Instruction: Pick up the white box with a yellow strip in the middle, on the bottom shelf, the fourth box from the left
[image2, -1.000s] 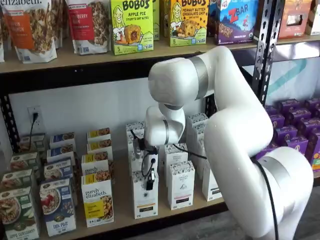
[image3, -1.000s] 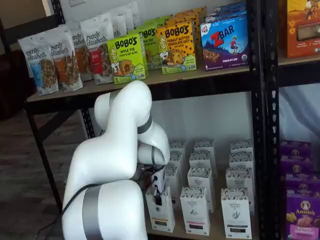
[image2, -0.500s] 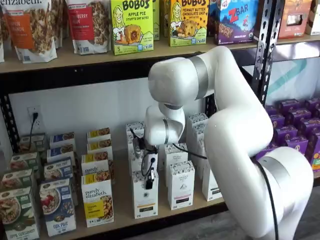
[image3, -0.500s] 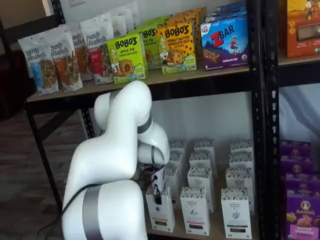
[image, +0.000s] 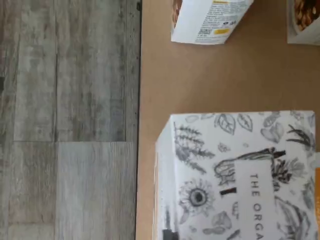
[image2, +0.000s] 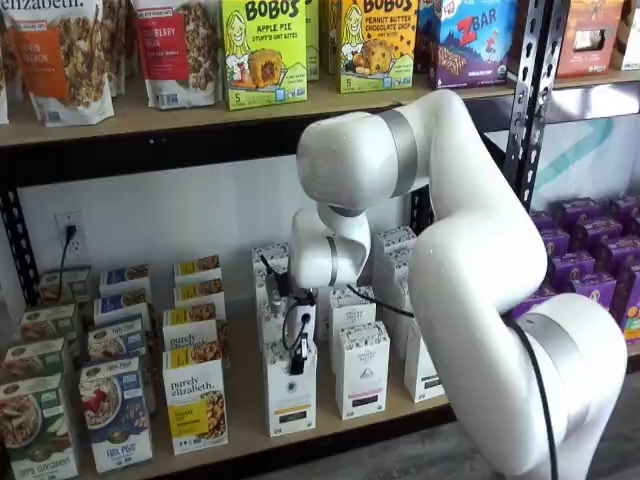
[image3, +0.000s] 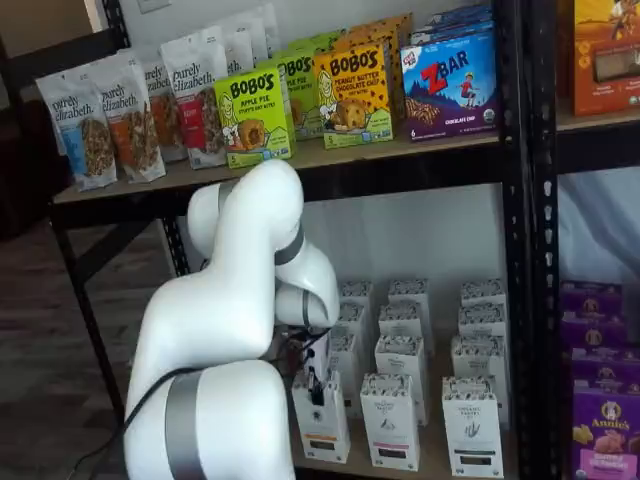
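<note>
The white box (image2: 290, 392) stands at the front of the bottom shelf (image2: 245, 400), its speckled top under my gripper (image2: 297, 358). In both shelf views a black finger (image3: 316, 388) lies flat against the top of the white box's (image3: 322, 422) front face, and the jaws are closed on that top. Low on the front, the dark label shows a yellow-orange strip. The wrist view looks straight onto the white box's patterned top (image: 240, 175), with the tan shelf board (image: 200, 80) around it. My white arm hides the boxes behind.
Like white cartons (image2: 362, 370) stand close to the right, and more in rows behind. A purely elizabeth granola box (image2: 196, 402) stands to the left. Purple boxes (image2: 590, 260) fill the far right. The wrist view shows the shelf's front edge and grey plank floor (image: 70, 120).
The fingers have closed on the white box's top. The gripper has come up very slightly; the arm has otherwise hardly moved.
</note>
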